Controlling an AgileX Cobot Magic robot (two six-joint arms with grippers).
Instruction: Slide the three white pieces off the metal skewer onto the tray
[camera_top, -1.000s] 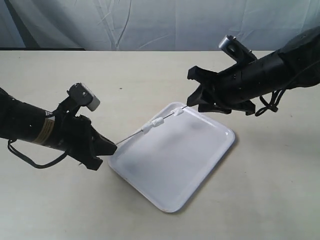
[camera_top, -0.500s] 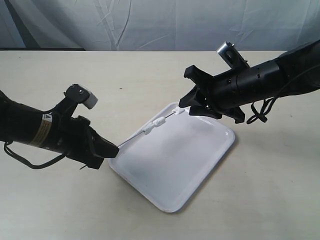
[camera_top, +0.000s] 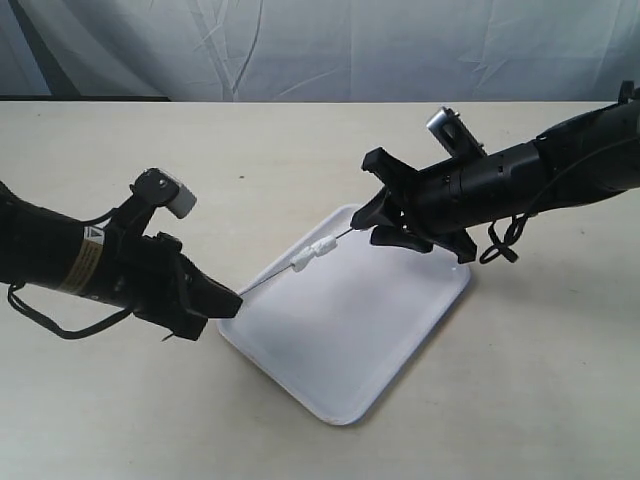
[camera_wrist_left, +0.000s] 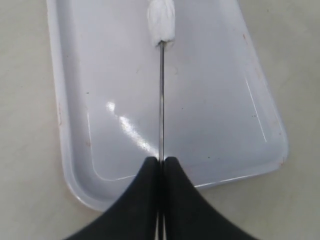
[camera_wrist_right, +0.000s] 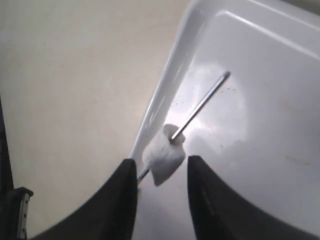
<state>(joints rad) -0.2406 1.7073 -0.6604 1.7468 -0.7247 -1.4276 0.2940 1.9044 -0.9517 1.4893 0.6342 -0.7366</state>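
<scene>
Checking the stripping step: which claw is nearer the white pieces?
Right. The right claw straddles one of the white pieces; the left claw grips the bare skewer, clear of them.

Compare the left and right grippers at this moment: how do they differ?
The left gripper is shut on the metal skewer; the right gripper is open. The left gripper pinches bare rod, while the right gripper's fingers straddle a white piece. Both are black, but only the left is aligned with the skewer.

Your exterior view blurs the white pieces (camera_top: 312, 254) into perhaps two lumps. The left wrist view crops them, and the left jaws hide one end of the metal skewer (camera_wrist_left: 161, 100).
</scene>
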